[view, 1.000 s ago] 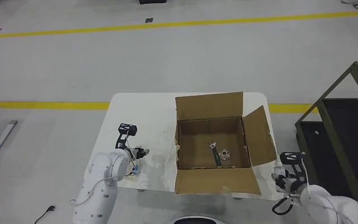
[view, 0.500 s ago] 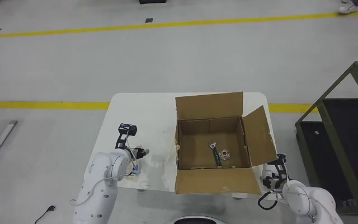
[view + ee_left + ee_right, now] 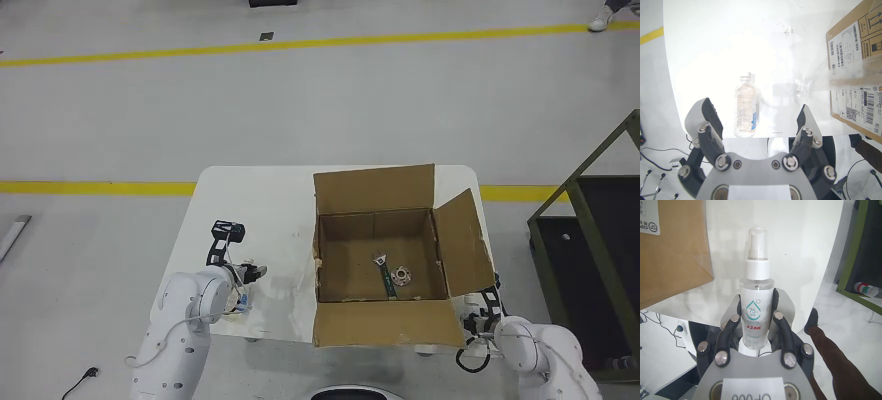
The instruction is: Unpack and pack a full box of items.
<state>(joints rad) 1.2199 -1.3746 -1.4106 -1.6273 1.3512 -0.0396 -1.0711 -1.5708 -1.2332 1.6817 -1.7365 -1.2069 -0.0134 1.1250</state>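
The top view looks steeply down from high above, holding the whole table (image 3: pixel 260 200) and box (image 3: pixel 375 190) mid-frame. The wrist views sit close behind the left gripper (image 3: pixel 756 108) and right gripper (image 3: pixel 757 297), facing across the table; all three share the box's outer flaps.

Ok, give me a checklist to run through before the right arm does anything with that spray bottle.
1. Hold on the spray bottle: right gripper is shut on its body from both sides. Ok.
2. Clear cap: in place on the bottle. Ok.
3. Box flaps: all folded open. Ok.
4. Room in the box: a hand tool and a round part lie on its floor, much of it bare. Ok.
5. Left gripper: open, above the water bottle, not touching it. Ok.
6. Water bottle lies with its base at the table edge; whether it overhangs: cannot tell.
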